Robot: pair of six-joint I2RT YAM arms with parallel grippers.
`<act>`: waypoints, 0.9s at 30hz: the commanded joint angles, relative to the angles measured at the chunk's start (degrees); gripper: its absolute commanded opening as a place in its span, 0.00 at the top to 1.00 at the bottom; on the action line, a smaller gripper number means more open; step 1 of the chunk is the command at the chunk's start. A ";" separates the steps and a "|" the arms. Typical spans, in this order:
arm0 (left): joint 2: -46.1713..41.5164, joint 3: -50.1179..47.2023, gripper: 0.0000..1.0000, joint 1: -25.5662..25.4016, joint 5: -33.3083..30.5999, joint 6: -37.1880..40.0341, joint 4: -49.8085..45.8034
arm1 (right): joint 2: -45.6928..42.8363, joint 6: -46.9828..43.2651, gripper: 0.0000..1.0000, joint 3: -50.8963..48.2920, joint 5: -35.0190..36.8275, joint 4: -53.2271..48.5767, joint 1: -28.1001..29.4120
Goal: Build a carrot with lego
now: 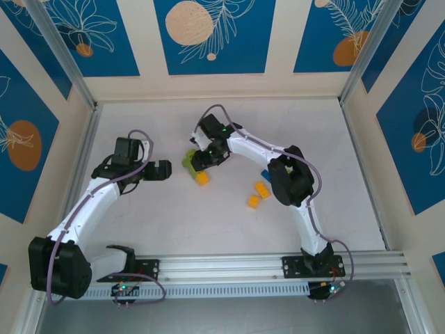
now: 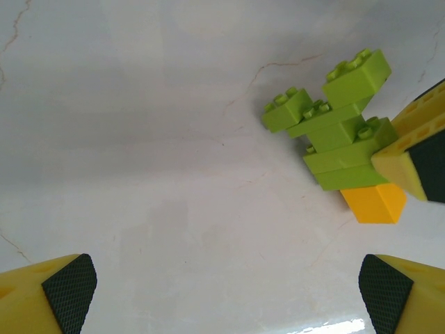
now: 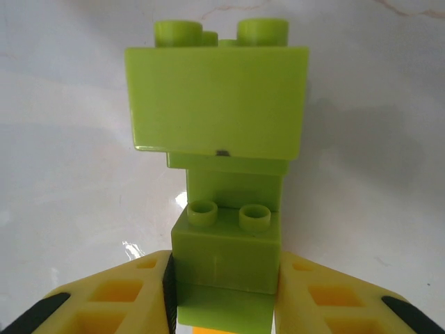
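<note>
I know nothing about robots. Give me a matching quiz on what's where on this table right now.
1. lime green plastic brick stack
2. left jaws
3. two loose orange plastic bricks
4. small blue plastic brick

a. wide open, empty
b. lying free on the table
c. clamped in the right jaws
d. partly hidden by the right arm

Pairs: 1-c, 2-a, 3-b, 4-d

The bricks (image 2: 334, 132) are lime green, one brick (image 2: 375, 202) orange; the tool's (image 2: 229, 299) yellow fingers (image 2: 21, 309) have black cross-hatched pads (image 2: 69, 289).

- Green lego stack (image 1: 188, 161), near centre of table (image 1: 174, 229), partly hidden beneath right gripper (image 1: 198, 161).
- Blue brick (image 1: 265, 173), mostly hidden behind right arm (image 1: 257, 147).
- Orange brick (image 3: 221, 329), cut off at right wrist view's bottom edge.
</note>
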 commanded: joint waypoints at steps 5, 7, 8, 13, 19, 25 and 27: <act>-0.56 -0.65 0.01 0.87 1.99 0.58 1.16 | 2.19 8.70 0.62 -5.05 -9.07 4.64 -5.94; -0.48 -0.78 0.01 0.82 2.17 0.71 1.25 | 2.78 10.40 0.62 -5.78 -10.68 6.47 -6.80; -0.47 -0.73 0.00 0.85 2.24 0.69 1.26 | 3.09 11.39 0.61 -5.93 -10.97 7.28 -7.11; -0.47 -0.74 0.01 0.81 2.15 0.72 1.22 | 5.81 15.19 0.55 -3.92 -13.90 9.27 -8.22; -0.39 -0.78 0.00 0.96 2.43 0.79 1.30 | 6.39 16.33 0.45 -1.24 -12.08 8.05 -7.71; -1.85 -1.22 0.01 0.92 2.66 0.19 2.89 | -1.97 13.51 0.42 -4.83 -2.74 4.37 -5.71; -4.07 -2.57 0.01 0.95 4.99 -0.65 5.88 | -8.25 12.22 0.42 -8.28 1.99 3.15 -4.92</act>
